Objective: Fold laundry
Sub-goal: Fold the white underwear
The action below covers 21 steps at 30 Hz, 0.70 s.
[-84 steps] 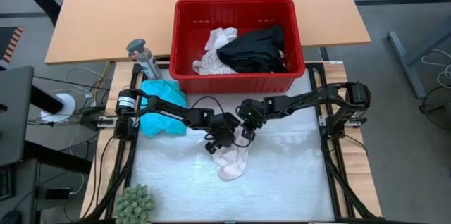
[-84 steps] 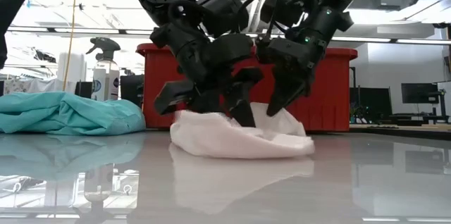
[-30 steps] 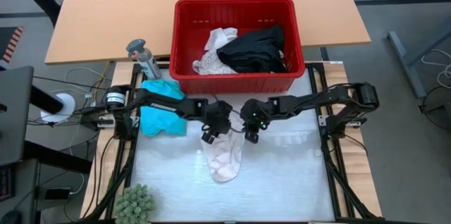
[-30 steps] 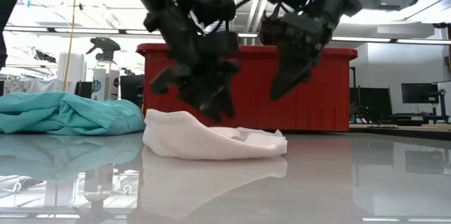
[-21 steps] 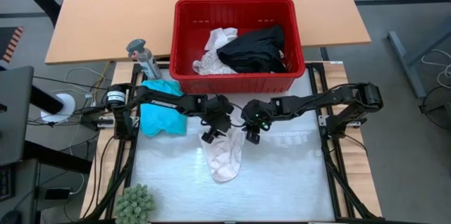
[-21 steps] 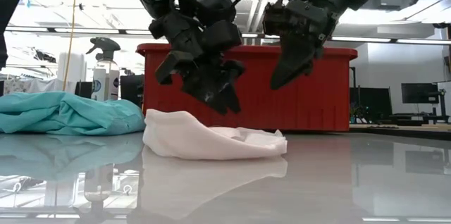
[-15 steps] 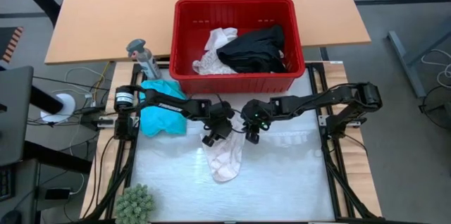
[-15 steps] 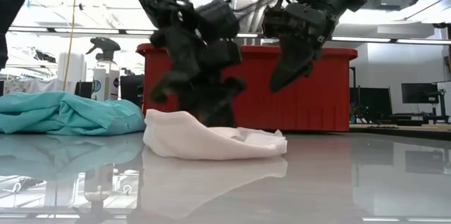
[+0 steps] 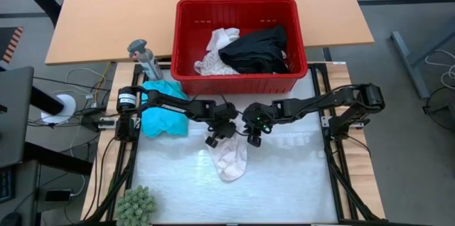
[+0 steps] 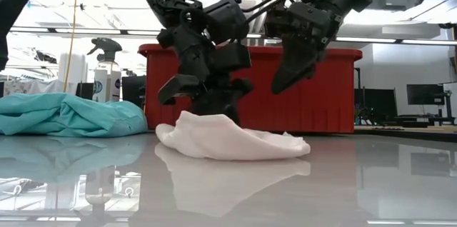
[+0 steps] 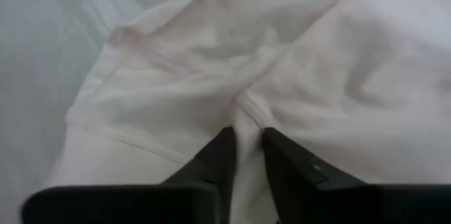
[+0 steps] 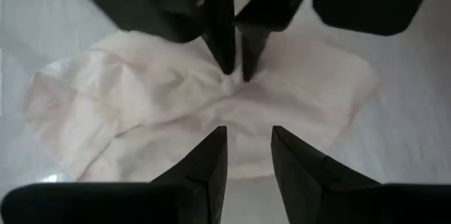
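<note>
A white garment (image 9: 232, 160) lies crumpled on the table's middle (image 10: 235, 143). My left gripper (image 11: 245, 139) is down on the garment's far part and shut on it (image 10: 214, 111). My right gripper (image 12: 248, 146) hangs open just to the right of it (image 10: 280, 83), above the cloth and touching nothing. A teal garment (image 9: 163, 109) lies heaped at the far left (image 10: 68, 115). More laundry, white (image 9: 217, 52) and black (image 9: 256, 48), sits in the red basket (image 9: 186, 13). My left gripper pinches a raised fold of the white garment (image 11: 244, 111) between its two fingers (image 12: 227, 51), near the garment's far end. The fingers come from above, slanting down from the table's left. Creases run toward the pinch; the rest of the garment lies slack on the table.
The red basket stands just beyond the table's far edge (image 10: 335, 77). A spray bottle (image 9: 145, 57) stands at the far left, next to the teal garment. A small green fuzzy plant (image 9: 135, 203) sits at the near left corner. The table's right half is bare.
My left gripper has sunk onto the white garment and shut, taking hold of a fold. The garment's far part has bunched up, and the cloth has shifted a little toward the table's right. My right gripper has stayed above it.
</note>
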{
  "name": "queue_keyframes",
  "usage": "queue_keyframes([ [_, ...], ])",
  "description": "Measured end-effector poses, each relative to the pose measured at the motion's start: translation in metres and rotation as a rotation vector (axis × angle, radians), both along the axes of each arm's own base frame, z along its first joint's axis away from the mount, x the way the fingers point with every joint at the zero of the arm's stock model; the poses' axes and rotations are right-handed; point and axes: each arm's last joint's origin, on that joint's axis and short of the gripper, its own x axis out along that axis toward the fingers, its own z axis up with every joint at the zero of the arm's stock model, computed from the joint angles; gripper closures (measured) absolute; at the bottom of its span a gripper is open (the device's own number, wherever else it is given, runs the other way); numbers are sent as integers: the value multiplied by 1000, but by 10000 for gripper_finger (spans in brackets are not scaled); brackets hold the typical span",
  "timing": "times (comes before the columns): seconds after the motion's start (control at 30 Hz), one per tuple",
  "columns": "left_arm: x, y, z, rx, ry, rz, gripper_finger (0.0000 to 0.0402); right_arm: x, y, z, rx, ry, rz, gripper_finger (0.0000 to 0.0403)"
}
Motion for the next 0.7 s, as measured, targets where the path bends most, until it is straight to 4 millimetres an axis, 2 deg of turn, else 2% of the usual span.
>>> queue_keyframes([
  [0.13, 4, -4, 6, 1, -5, -11, 395, 0, -2, -6, -28, -52, -18, 280],
  [0.43, 5, -15, 6, 59, 15, 23, 399, -12, -8, -30, -82, -32, -82, 315],
  [0.7, 5, -28, 6, 122, 12, 25, 401, -16, -13, -39, -93, -88, -103, 362],
])
